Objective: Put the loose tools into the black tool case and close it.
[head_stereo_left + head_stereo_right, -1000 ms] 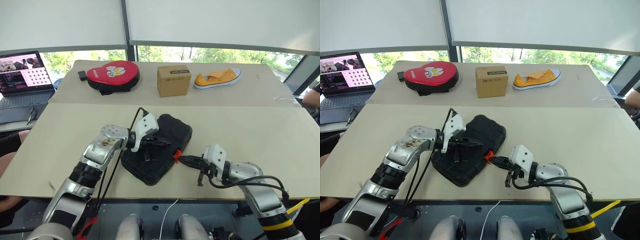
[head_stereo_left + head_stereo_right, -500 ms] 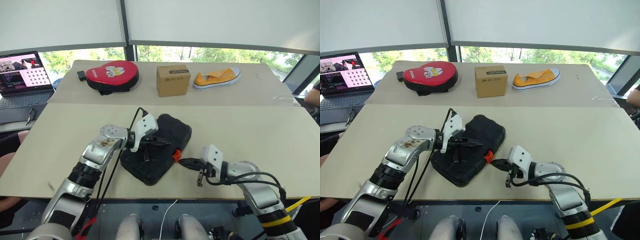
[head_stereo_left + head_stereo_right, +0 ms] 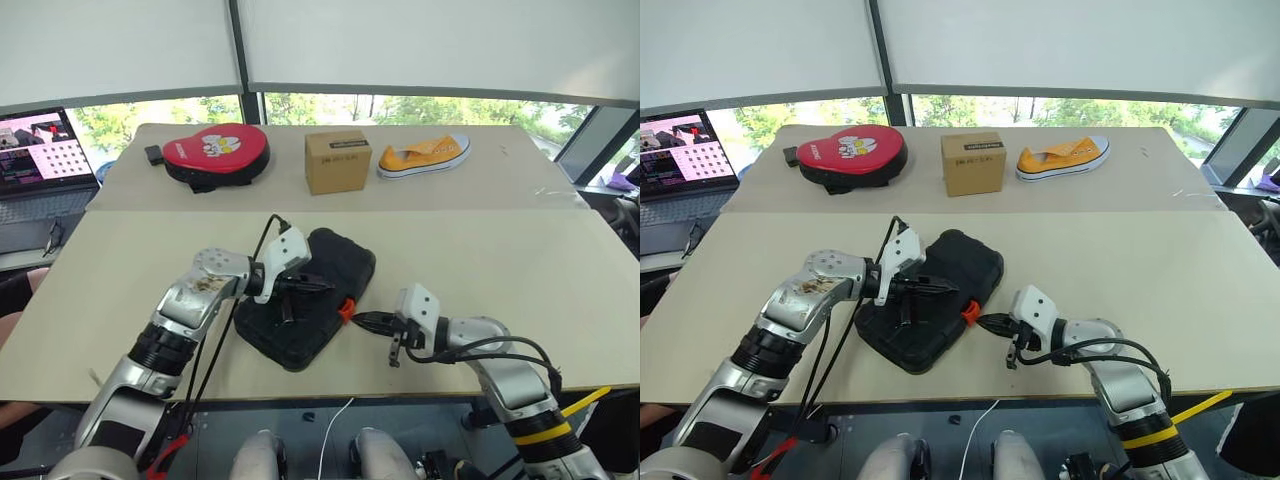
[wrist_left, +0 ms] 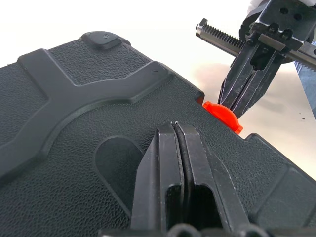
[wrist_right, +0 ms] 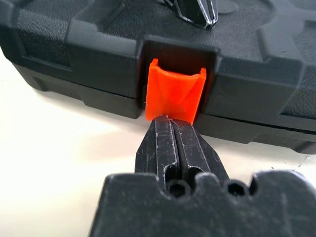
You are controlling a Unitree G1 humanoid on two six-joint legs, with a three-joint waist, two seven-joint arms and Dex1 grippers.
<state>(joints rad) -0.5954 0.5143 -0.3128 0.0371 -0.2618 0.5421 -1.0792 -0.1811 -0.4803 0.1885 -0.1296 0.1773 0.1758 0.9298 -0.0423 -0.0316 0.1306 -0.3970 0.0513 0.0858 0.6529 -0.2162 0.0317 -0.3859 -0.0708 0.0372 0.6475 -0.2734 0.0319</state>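
You are looking at the black tool case [image 3: 310, 305] lying closed on the near table [image 3: 520, 260], left gripper [image 3: 315, 286] resting on its lid, right gripper [image 3: 362, 320] touching its latch [image 3: 347, 309].

Head overview; wrist close-ups sharing latch [image 5: 175, 96]

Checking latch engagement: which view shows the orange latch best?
Right wrist view: the orange latch faces the camera, with the shut right gripper at its lower edge. Left wrist view shows it edge-on beyond the black tool case. In the eye views it is a small orange spot.
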